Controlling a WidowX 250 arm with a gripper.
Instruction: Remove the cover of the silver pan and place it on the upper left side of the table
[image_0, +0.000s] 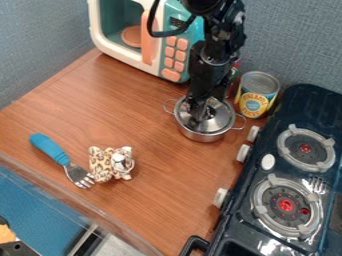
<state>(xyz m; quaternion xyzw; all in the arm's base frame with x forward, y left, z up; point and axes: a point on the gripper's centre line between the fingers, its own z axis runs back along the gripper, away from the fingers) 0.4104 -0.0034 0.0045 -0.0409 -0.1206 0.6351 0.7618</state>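
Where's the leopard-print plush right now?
In the camera view, the leopard-print plush lies left of centre, just right of the blue-handled fork.

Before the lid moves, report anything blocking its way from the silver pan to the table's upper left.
Nothing visible stands between the lid and the upper left of the table. The toy microwave borders that route on its far side.

- The silver pan (202, 136) and cover (222, 120) are gleaming, smooth metal.
- The surface (167, 185) is showing wood grain.
- The fork (49, 147) is showing shiny metal tines.
- The stove (230, 232) is looking glossy.
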